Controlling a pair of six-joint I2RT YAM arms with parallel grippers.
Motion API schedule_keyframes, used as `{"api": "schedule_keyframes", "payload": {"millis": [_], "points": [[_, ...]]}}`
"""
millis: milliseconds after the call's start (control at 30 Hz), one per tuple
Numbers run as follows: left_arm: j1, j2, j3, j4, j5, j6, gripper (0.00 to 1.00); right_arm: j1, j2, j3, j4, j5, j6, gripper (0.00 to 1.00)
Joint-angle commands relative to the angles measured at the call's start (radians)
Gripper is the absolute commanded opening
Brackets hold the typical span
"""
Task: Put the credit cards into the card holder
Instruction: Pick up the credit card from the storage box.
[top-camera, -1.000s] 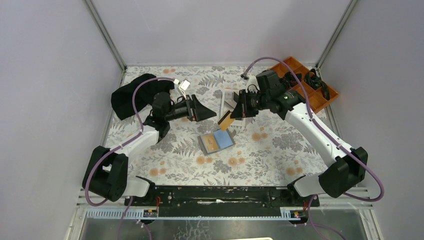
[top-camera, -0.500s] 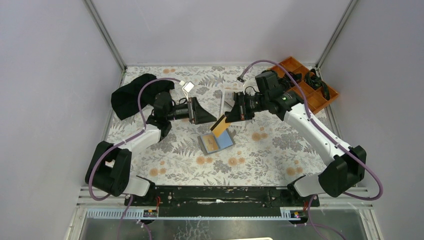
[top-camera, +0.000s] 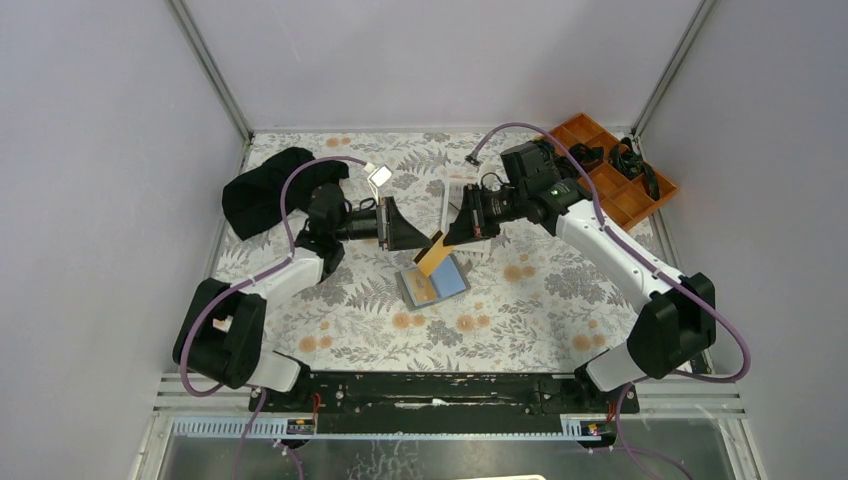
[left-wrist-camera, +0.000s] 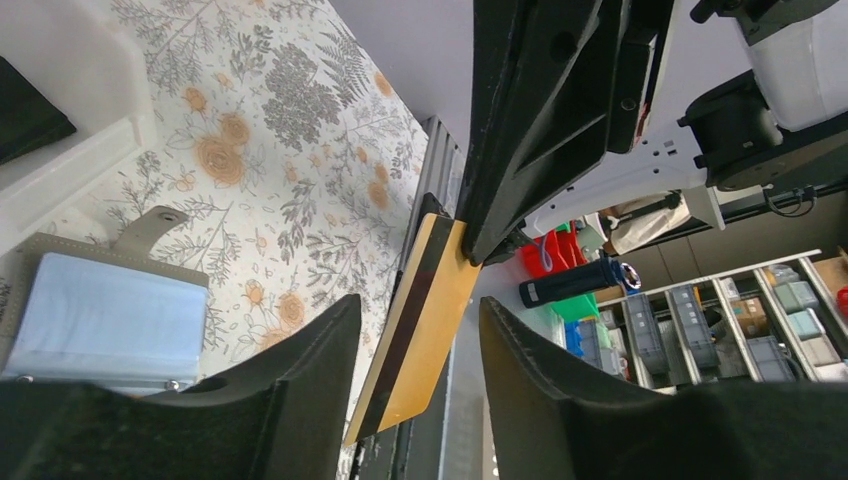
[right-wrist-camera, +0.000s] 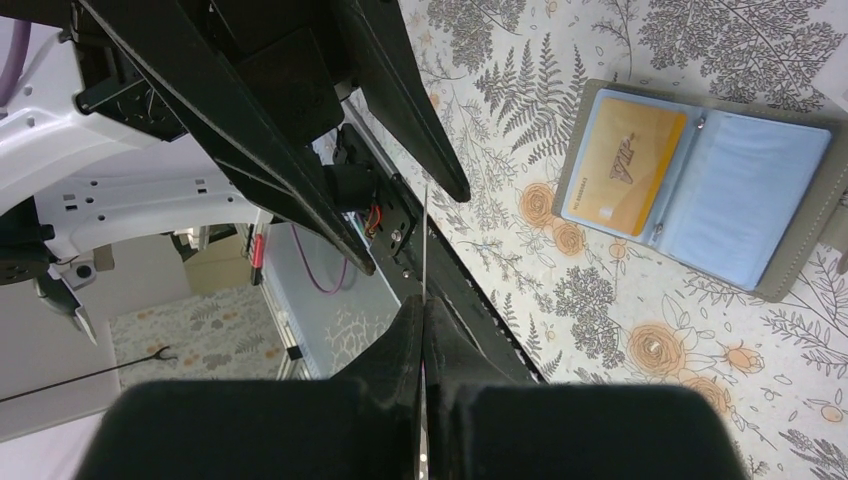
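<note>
Right gripper (top-camera: 448, 236) clamps one end of an orange-gold credit card (top-camera: 432, 255), held tilted. Left gripper (top-camera: 414, 238), at its 9 o'clock, gapes with the card between its fingers. At the card's 6 o'clock lies the card holder (top-camera: 452, 279), open, another gold card (right-wrist-camera: 622, 163) inside

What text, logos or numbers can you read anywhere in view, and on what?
Slotted gold card in the card holder: a logo and small print, too blurred to read.
Held gold card in the right end effector: no print visible.
Nothing else legible.
</note>
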Motion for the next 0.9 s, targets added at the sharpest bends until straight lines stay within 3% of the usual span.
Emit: {"api": "schedule_keyframes", "payload": {"millis": [0,300,533,867], "points": [[-0.004,0.006,-0.007,0.061,0.048,-0.007,0.51,0.006,0.013,0.004,0.046,-0.059,0.019,0.0],[-0.004,0.016,-0.025,0.061,0.083,-0.007,0.35,-0.004,0.042,0.015,0.053,-0.083,0.017,0.0],[-0.004,0.017,-0.04,0.066,0.093,-0.01,0.3,-0.024,0.065,0.026,0.065,-0.114,0.023,0.0],[-0.002,0.02,-0.053,0.078,0.102,-0.02,0.31,-0.044,0.087,0.034,0.088,-0.137,0.029,0.0]]}}
